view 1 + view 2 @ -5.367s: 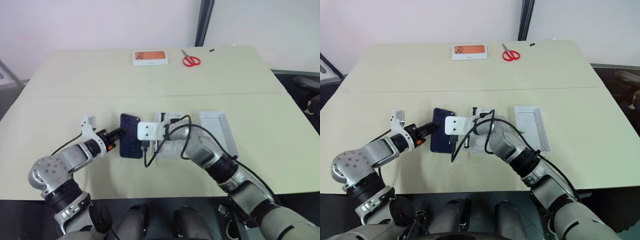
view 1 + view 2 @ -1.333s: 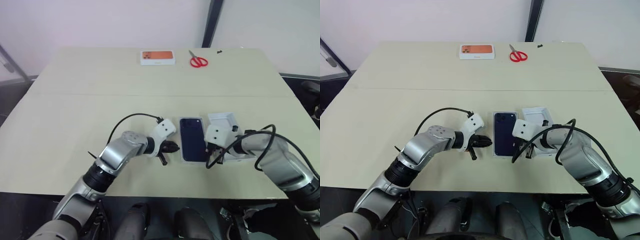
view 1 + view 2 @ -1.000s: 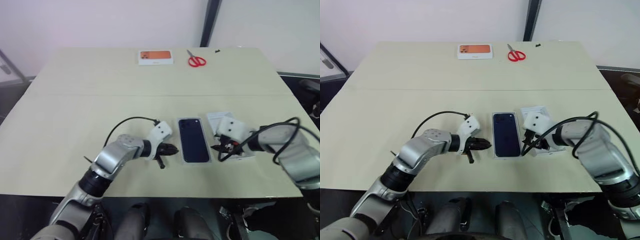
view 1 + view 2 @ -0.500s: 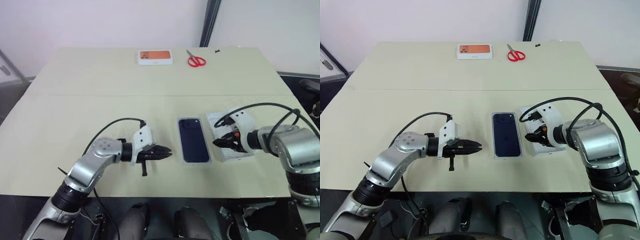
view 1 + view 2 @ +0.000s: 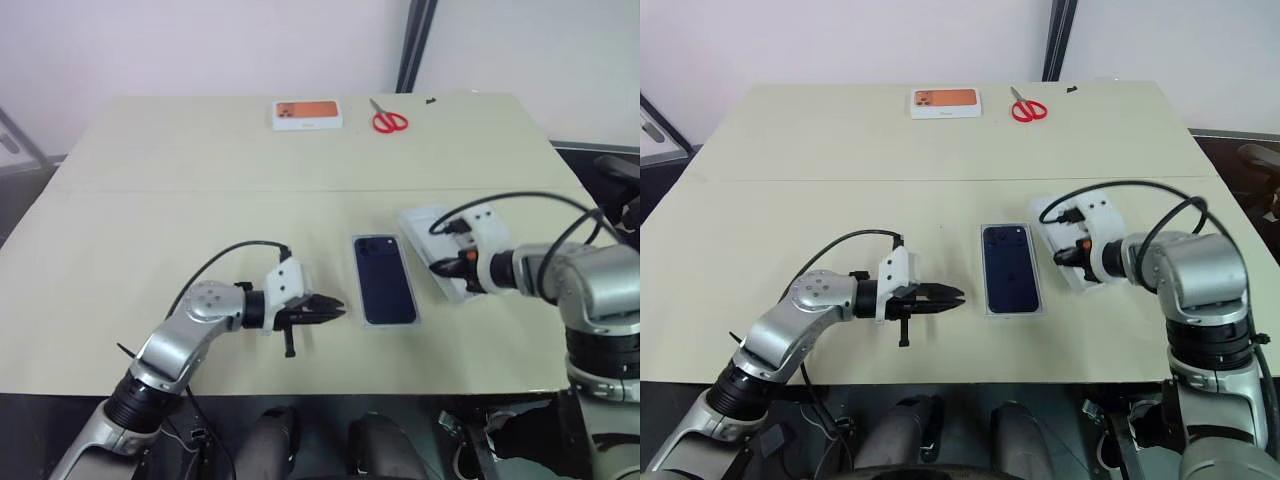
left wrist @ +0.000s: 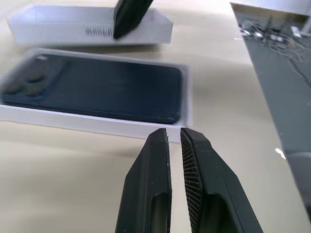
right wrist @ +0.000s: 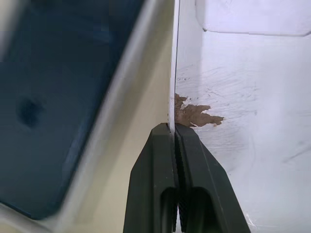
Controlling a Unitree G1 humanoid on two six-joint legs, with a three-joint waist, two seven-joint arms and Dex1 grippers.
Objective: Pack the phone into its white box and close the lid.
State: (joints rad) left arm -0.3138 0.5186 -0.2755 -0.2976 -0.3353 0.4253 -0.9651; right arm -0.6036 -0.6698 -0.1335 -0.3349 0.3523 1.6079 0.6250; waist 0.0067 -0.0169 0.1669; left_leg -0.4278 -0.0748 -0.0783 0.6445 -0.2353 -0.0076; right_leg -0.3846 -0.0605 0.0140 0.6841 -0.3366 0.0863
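**Right claw pinching lid wall, phone seated in box**

Phone (image 5: 1010, 267) lies back-up in the white box (image 5: 1013, 311), mid-table (image 5: 790, 180), camera cluster at the far end. Lid (image 5: 428, 222) sits just right of the box, open side up and skewed. Right claw (image 7: 174, 130) is clamped on the lid's side wall nearest the box. Left claw (image 5: 952, 296) is clenched on nothing, hovering level left of the box, tips aimed at it. Orange-printed box (image 5: 945, 101) and red scissors (image 5: 1024, 108) at the far edge.
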